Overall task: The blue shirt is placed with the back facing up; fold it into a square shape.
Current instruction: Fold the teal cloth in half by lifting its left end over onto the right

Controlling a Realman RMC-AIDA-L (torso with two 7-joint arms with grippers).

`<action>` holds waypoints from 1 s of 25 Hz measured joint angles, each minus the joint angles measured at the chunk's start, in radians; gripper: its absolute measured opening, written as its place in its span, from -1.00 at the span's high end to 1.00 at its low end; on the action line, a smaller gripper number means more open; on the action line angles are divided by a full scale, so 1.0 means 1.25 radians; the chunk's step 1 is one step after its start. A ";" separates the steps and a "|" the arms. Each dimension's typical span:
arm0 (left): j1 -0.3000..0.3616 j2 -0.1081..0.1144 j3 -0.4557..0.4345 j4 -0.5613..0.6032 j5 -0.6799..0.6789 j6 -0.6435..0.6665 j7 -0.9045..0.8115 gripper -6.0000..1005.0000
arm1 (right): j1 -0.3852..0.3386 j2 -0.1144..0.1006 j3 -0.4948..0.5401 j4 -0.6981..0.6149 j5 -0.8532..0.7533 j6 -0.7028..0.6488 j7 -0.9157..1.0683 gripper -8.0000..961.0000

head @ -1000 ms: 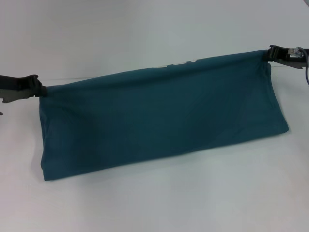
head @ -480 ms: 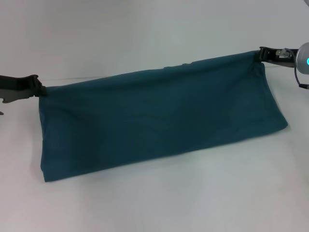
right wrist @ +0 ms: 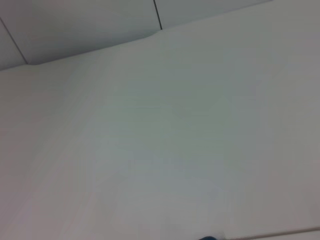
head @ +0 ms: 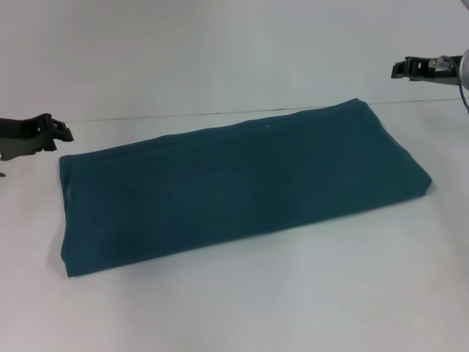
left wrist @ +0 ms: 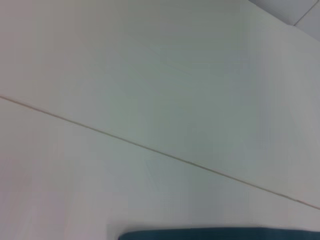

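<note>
1. The blue shirt is lying flat on the white bench as a long folded band. Its long axis is running from the robot's near left up to the far right.
2. The left gripper is hovering just off the shirt's left end, beside the far-left corner, not touching cloth. Its jaws are looking parted and are gripping nothing.
3. The right gripper is hanging above and beyond the shirt's right end, clearly apart from the cloth. It is holding nothing; whether its fingers are spread or closed I cannot tell.
4. Key relation: each gripper is sitting off one short end of the band, so the shirt is lying between them along its long axis. The left gripper is the nearer one to its end.
5. Judgement: the band is too long for a square, so the coming move is probably bringing one short end over toward the other.
6. The shirt is showing plain dark teal with no lettering on top. The near long edge is looking thick and rounded; the surface is mostly smooth with faint creases.
7. The left wrist view is catching only a teal strip at its edge; the right wrist view is showing almost only bench.
</note>
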 joint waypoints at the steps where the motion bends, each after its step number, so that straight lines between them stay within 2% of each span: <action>1: 0.001 -0.001 0.000 0.002 -0.001 -0.001 0.000 0.43 | 0.000 -0.002 0.002 -0.004 -0.002 -0.011 0.003 0.37; 4: 0.015 -0.004 0.000 0.019 -0.014 0.008 0.000 0.32 | -0.010 -0.008 0.011 -0.025 0.015 -0.068 0.001 0.11; 7: 0.050 -0.011 0.000 0.068 -0.064 0.037 0.008 0.21 | -0.045 -0.013 0.025 -0.064 0.070 -0.159 -0.009 -0.04; 10: 0.103 -0.017 0.000 0.128 -0.172 0.095 0.038 0.10 | -0.100 -0.016 0.043 -0.109 0.158 -0.270 -0.036 -0.19; 14: 0.162 -0.017 -0.013 0.144 -0.324 0.193 0.079 -0.02 | -0.185 -0.021 0.077 -0.140 0.300 -0.456 -0.110 -0.39; 16: 0.189 -0.023 -0.034 0.132 -0.381 0.243 0.097 -0.07 | -0.224 -0.022 0.098 -0.144 0.353 -0.543 -0.137 -0.40; 21: 0.235 -0.049 -0.056 0.086 -0.440 0.307 0.112 -0.05 | -0.301 -0.024 0.136 -0.140 0.378 -0.692 -0.148 -0.39; 25: 0.272 -0.072 -0.061 0.046 -0.472 0.327 0.136 -0.05 | -0.318 -0.027 0.148 -0.139 0.379 -0.739 -0.154 -0.39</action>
